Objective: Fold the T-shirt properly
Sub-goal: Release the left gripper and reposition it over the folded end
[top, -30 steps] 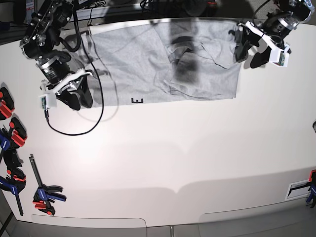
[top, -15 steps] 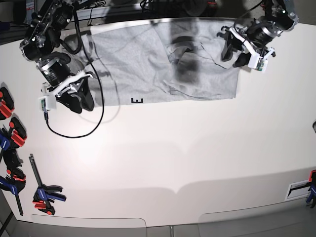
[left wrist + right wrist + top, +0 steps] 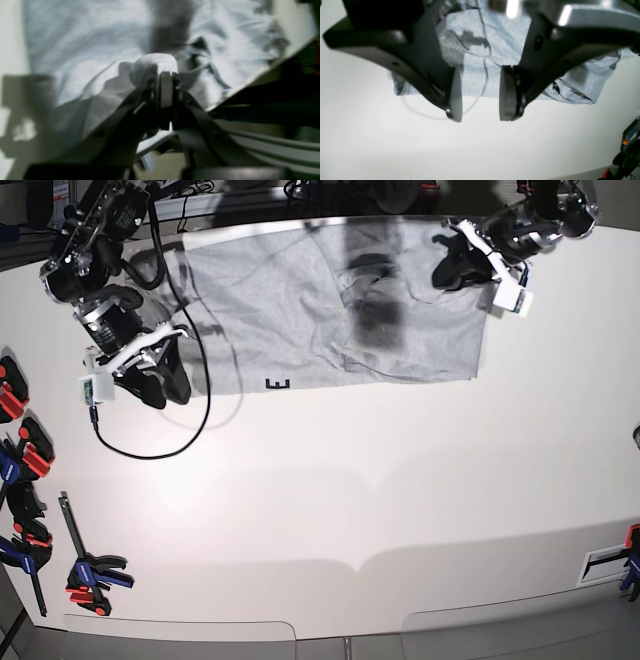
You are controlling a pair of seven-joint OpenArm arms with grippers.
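The light grey T-shirt (image 3: pixel 300 310) lies spread along the table's far edge, with a black letter E (image 3: pixel 279 384) peeking out at its near hem. My left gripper (image 3: pixel 447 275) sits over the shirt's right part. In the left wrist view this gripper (image 3: pixel 163 75) is shut on a pinched bunch of T-shirt (image 3: pixel 155 63) cloth. My right gripper (image 3: pixel 165 385) hangs open just off the shirt's left edge. In the right wrist view the right gripper (image 3: pixel 480 105) holds nothing, its jaws standing apart over bare table with the T-shirt (image 3: pixel 480 60) beyond them.
A black cable (image 3: pixel 190 420) loops over the table beside the right gripper. Red, blue and black clamps (image 3: pixel 20 450) lie along the left edge, one more clamp (image 3: pixel 95 575) nearer the front, another (image 3: pixel 630 565) at the front right.
The left gripper has moved left from beside the shirt's right edge onto the cloth and shut on it. The right arm has barely moved.
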